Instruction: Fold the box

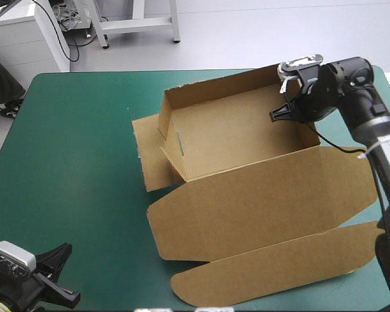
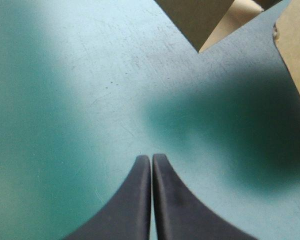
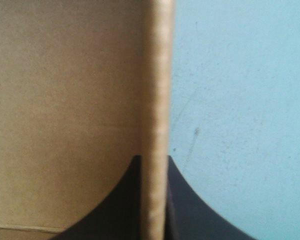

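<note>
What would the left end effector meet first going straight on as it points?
Bare teal-green cover lies ahead, then a side flap of the box, the first object in line. If the left end effector tilts down, it may touch the cover first.

The box (image 1: 247, 195) is plain brown; its edge between the right gripper's (image 3: 154, 159) black fingers (image 3: 182, 205) is a paler tan. The cover (image 1: 71, 162) is teal-green, with faint scratches and dark specks ahead of the left gripper's (image 2: 151, 156) black fingers (image 2: 132, 205).

The table (image 1: 71, 162) before me, teal-green covered, bears the brown box (image 1: 240, 136) toward one o'clock, its lid (image 1: 260, 201) lying flat toward five.
</note>
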### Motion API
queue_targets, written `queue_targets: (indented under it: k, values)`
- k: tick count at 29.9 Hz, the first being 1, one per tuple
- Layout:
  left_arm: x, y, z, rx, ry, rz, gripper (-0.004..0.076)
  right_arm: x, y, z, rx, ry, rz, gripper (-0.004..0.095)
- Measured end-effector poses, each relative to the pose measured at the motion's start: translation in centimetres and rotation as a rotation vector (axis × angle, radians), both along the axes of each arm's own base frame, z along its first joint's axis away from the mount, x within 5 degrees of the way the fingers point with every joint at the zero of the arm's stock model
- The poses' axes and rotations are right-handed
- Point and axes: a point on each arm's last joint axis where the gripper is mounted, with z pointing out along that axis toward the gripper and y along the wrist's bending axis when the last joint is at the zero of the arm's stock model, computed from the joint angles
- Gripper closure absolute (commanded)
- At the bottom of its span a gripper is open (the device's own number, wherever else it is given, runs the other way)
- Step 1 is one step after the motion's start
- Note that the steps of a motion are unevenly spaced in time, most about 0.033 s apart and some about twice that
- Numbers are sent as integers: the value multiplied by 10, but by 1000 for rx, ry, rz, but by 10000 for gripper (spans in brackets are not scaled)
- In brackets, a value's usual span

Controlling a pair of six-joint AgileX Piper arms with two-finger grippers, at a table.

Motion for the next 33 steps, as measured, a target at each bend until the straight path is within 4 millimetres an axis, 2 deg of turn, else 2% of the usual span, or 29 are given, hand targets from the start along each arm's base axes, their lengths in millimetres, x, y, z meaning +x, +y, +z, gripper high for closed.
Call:
queue_targets:
  k: [3,6,8,11,14,21,26,33]
  values:
    - [0,0,1,-3,-6,-1,696,-22,-6,25,17,-74,-7,928]
    - [0,0,1,-2,-7,-1,608,-37,-10,41,30,-120,-13,928]
    - [0,0,1,6,-11,-5,499,-44,-12,48,40,-143,-19,928]
    - [0,0,1,15,-14,-10,291,-50,-13,53,49,-159,-26,928]
    - [0,0,1,16,-14,-10,154,-51,-13,53,57,-158,-23,928]
    - [0,-1,2,-50,-3,6,142,-49,-12,39,53,-107,-21,928]
    - [-1,-3,1,9,-22,-39,142,-47,-11,24,40,-54,-21,928]
    - [0,-3,2,25,-34,-49,146,-47,-11,22,36,-48,-19,928]
